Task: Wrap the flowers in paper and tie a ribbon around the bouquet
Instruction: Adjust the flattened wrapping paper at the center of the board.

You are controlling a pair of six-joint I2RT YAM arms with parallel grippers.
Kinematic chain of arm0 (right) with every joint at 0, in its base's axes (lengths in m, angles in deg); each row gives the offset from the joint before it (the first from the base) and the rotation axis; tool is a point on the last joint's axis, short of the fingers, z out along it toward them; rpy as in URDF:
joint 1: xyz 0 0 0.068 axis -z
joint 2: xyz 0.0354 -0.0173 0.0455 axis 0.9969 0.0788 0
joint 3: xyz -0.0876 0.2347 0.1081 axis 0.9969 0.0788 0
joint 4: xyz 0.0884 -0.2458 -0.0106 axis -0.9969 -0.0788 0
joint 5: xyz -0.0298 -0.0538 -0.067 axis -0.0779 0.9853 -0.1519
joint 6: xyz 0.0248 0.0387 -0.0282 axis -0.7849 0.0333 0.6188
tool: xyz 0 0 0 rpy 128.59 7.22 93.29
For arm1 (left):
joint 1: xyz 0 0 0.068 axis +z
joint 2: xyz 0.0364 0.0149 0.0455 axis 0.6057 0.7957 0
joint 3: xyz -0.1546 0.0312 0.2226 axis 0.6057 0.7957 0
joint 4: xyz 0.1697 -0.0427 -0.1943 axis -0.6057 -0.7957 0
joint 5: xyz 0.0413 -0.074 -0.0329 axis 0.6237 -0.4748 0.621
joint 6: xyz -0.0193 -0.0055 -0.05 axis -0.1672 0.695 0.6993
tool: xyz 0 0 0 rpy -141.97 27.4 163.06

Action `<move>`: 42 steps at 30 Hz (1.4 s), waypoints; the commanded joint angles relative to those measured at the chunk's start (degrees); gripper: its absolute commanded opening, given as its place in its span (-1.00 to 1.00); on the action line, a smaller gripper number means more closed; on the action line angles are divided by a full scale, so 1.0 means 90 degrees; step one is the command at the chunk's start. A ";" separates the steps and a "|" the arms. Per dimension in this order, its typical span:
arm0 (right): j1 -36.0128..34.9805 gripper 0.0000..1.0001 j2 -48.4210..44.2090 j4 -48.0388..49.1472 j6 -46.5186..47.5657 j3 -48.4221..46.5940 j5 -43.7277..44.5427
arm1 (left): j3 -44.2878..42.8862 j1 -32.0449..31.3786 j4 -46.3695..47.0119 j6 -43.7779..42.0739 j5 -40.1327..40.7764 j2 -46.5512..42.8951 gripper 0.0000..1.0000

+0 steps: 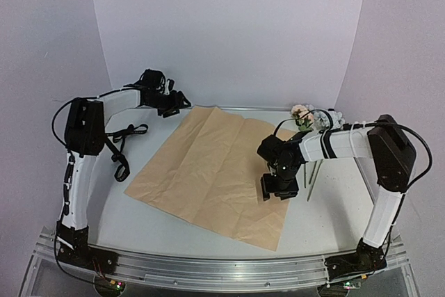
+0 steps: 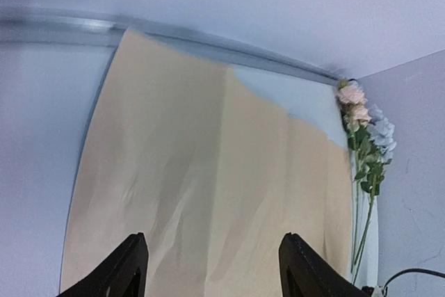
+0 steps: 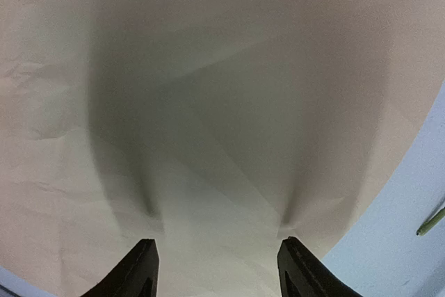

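Observation:
The paper (image 1: 208, 168) lies flat in the middle of the table, tan-brown side up and creased. The flowers (image 1: 304, 116) lie off its right edge at the back, stems pointing toward me. A black ribbon (image 1: 122, 149) lies loosely on the table left of the paper. My left gripper (image 1: 182, 102) hovers at the paper's far left corner. In the left wrist view it (image 2: 212, 248) is open over the paper (image 2: 201, 172), with the flowers (image 2: 365, 133) at the right. My right gripper (image 1: 276, 193) points down over the paper's right part. In the right wrist view it (image 3: 217, 245) is open, with only paper (image 3: 208, 102) below it.
White walls enclose the table on three sides. A metal rail (image 1: 222, 269) runs along the near edge between the arm bases. A green stem tip (image 3: 431, 222) shows at the right edge of the right wrist view.

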 commanded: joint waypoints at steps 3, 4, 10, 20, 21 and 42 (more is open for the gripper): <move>-0.0573 0.15 -0.0162 -0.0087 -0.1058 0.0315 0.0580 | 0.3771 0.0060 0.0932 0.2151 0.1335 -0.3652 0.44; -0.0691 0.14 -0.0193 -0.0081 -0.1263 0.0351 0.0581 | 0.4376 0.0060 0.0998 0.2400 0.1488 -0.4129 0.48; -0.1432 0.09 -0.0087 0.0259 -0.2357 0.0313 0.0581 | 0.7265 0.0059 0.0513 0.3815 0.2291 -0.6426 0.72; -0.1675 0.05 -0.0242 0.1124 -0.3230 0.1072 0.0739 | 1.0223 -0.0330 0.0855 0.5123 0.2413 -0.8545 0.77; -0.1673 0.05 -0.0279 0.1161 -0.3251 0.1136 0.0777 | 1.0340 -0.0454 0.0939 0.5281 0.2449 -0.8568 0.77; -0.2164 0.02 -0.0669 0.1709 -0.4070 0.1905 0.1077 | 1.0468 -0.1034 0.2841 0.5686 0.2738 -0.6618 -0.37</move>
